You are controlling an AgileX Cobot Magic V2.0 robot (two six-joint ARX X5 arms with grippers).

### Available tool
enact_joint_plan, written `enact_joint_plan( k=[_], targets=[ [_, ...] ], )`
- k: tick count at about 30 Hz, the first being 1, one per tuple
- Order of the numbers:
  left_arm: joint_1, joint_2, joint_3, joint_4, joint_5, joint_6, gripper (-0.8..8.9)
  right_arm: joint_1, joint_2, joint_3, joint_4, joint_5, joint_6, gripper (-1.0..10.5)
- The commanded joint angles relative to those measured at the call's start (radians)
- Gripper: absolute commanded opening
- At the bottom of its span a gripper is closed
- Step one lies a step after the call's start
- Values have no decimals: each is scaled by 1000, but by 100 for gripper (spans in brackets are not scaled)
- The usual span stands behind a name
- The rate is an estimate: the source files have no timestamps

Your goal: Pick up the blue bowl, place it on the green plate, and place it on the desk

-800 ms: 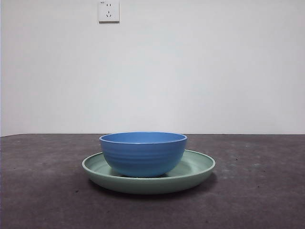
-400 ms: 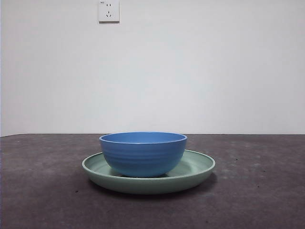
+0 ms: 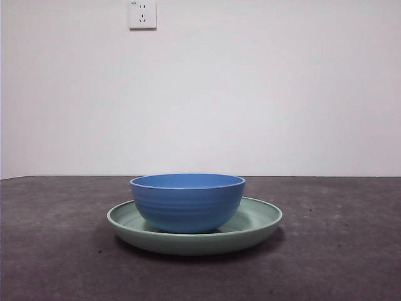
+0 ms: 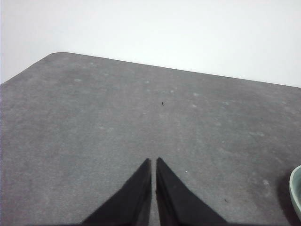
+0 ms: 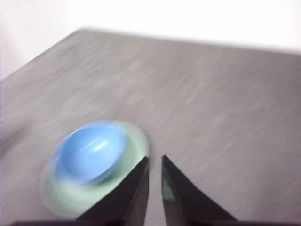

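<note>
On the desk, blue bowl upright inside green plate, bowl empty, both tools pressed together.

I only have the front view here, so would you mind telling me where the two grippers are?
Observer: The right gripper hangs above the desk, beside the blue bowl on the green plate. It holds nothing.
Operator: Thank you. Are its jaws open?
Observer: Only a narrow gap shows between them; that picture is blurred.
Operator: And the left one?
Observer: The left gripper is over bare desk, jaws together, with only the plate's edge at the side of its view.
</note>
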Motion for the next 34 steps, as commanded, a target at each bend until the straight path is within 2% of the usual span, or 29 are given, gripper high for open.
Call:
enact_joint_plan(
  k=[1, 4, 7, 10, 14, 18, 34],
  targets=[
    [1, -1, -21, 12, -2, -3, 19, -113, -59, -211, 302, -2, -43, 39],
    [1, -1, -21, 12, -2, -3, 19, -211, -132, -408, 524, 17, -47, 39],
    [1, -1, -21, 12, -2, -3, 19, -277, -212, -560, 632, 92, -77, 39],
    [1, -1, -21, 12, -2, -3, 19, -309, -296, -681, 639, 171, -82, 39],
    [1, -1, -21, 12, -2, -3, 19, -316, -390, -784, 631, 216, -82, 39],
    [1, -1, -21, 12, -2, -3, 19, -316, -444, -830, 634, 220, -83, 39],
    [1, -1, -21, 12, -2, -3, 19, -316, -444, -851, 661, 220, -85, 39]
  ],
)
